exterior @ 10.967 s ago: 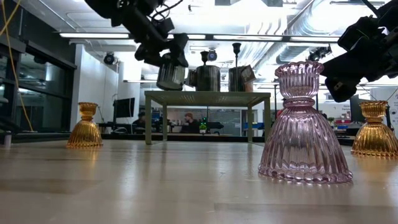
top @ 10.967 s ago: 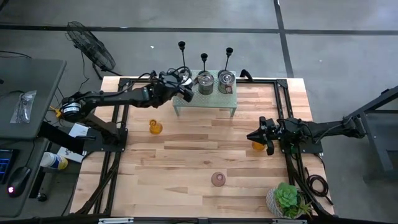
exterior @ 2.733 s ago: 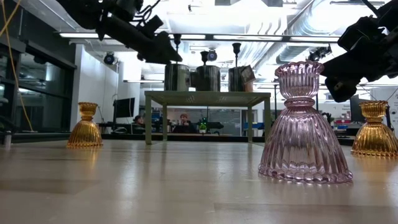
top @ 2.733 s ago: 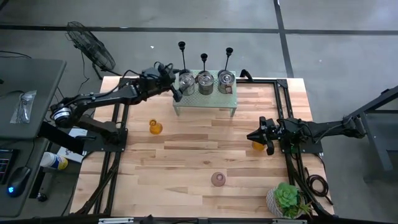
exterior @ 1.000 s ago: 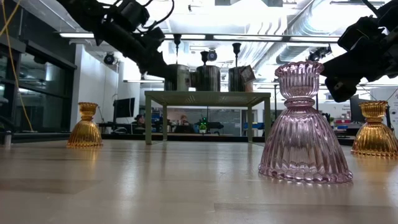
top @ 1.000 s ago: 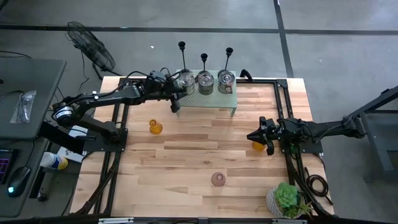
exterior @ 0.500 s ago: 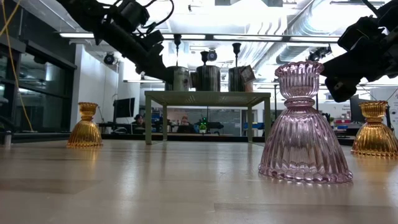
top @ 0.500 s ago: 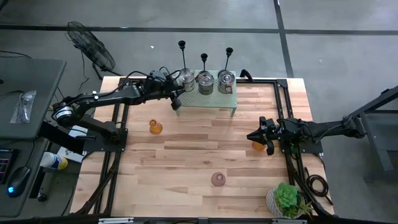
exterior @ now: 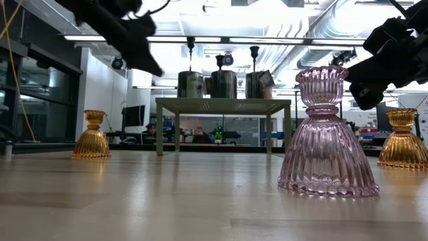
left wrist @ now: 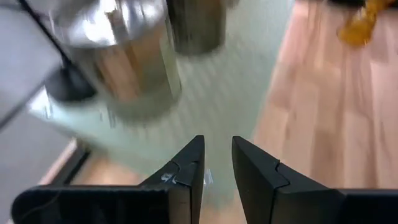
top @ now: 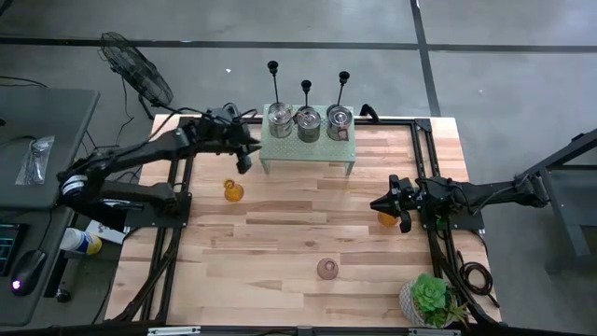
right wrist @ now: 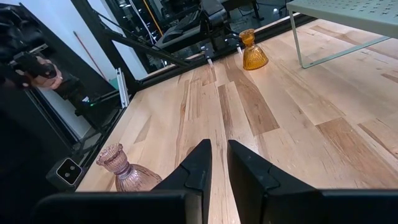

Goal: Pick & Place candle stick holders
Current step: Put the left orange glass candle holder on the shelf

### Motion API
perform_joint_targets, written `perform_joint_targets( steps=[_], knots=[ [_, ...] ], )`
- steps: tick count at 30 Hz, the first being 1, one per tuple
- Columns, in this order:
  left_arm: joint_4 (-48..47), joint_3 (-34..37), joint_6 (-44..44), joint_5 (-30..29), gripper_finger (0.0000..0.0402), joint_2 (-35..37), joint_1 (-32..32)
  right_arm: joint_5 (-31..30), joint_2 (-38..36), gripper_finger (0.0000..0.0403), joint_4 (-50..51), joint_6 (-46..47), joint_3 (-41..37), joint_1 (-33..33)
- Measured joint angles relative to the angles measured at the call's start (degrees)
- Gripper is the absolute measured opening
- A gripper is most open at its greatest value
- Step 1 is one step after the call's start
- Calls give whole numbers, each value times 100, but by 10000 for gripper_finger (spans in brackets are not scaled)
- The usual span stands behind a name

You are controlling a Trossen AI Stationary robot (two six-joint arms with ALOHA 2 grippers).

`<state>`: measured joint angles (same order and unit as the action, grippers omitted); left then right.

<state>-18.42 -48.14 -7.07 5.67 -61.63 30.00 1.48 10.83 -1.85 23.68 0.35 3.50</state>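
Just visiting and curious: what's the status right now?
Left gripper empty beside the stand. Right gripper idle. Three candlesticks upright behind the tins.

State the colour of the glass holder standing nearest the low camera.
Pale pink, ribbed glass holder; the low view shows it best.

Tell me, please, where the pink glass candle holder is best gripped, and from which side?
Probably at the narrow neck under the cup of the pink glass candle holder, coming down from above: it stands upright, and its flared skirt looks too wide and sloped.
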Motion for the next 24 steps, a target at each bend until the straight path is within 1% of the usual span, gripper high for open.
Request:
perform_joint_targets(
  steps=[3,6,10,13,15,17,21,24],
  knots=[
    [-843,0,48,-21,78,389,0,0,0,44,0,0,-1,0],
    [-1555,0,443,-18,78,662,0,0,-1,44,0,0,-1,-1],
    [-2327,0,1212,-113,79,759,-1,0,0,44,0,0,-1,0],
    [-2846,2,1179,-175,90,757,-1,0,0,44,0,0,1,-1],
    [-3091,2,1123,-169,108,758,-2,0,0,44,0,0,0,-1],
    [-3372,2,1029,-147,137,757,-2,0,0,44,0,0,1,-1],
    [-3837,2,946,-320,211,757,-2,0,-1,44,0,0,0,-1],
    [-4199,5,646,-219,267,723,-2,0,0,44,0,0,-1,-1]
  ],
)
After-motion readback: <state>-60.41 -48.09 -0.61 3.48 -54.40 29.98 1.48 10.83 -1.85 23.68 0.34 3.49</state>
